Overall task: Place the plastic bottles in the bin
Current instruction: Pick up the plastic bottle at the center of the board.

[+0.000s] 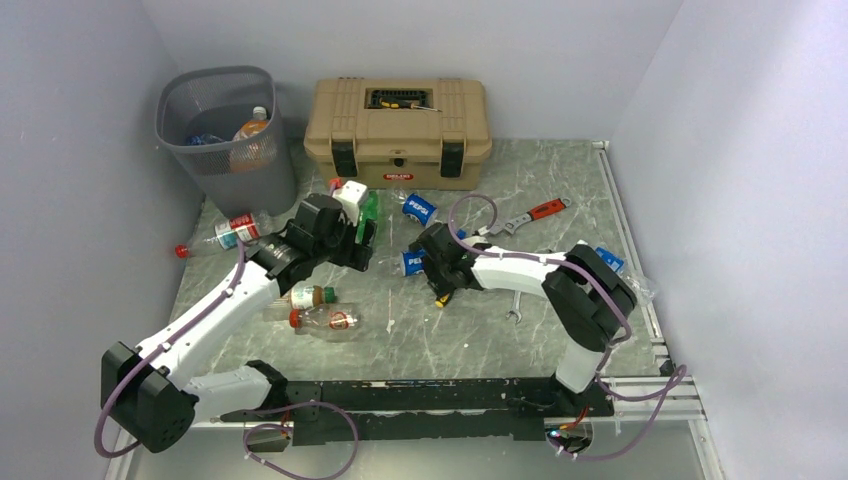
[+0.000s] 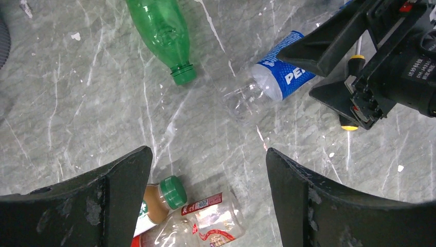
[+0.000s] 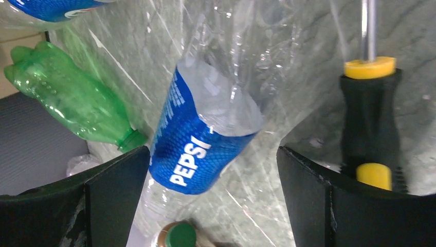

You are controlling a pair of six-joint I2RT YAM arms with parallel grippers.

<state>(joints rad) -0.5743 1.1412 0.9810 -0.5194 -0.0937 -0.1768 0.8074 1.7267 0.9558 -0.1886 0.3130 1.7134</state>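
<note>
Top external alone shows the whole bin [image 1: 255,180], with one orange bottle [image 1: 250,135] in it and at least six bottles [image 1: 330,320] on the table [image 1: 560,200]. The right gripper [image 3: 213,154] stands wide astride a Pepsi bottle [image 3: 198,144]; the left gripper [image 2: 209,154] is wide and empty.

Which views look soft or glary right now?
Top external: even, diffuse light, sharp throughout, only faint shadows on the table. Left wrist: crisp, the green bottle in good focus. Right wrist: very close in, screwdriver handle slightly soft, white sheen across the clear plastic of the Pepsi bottle.
</note>
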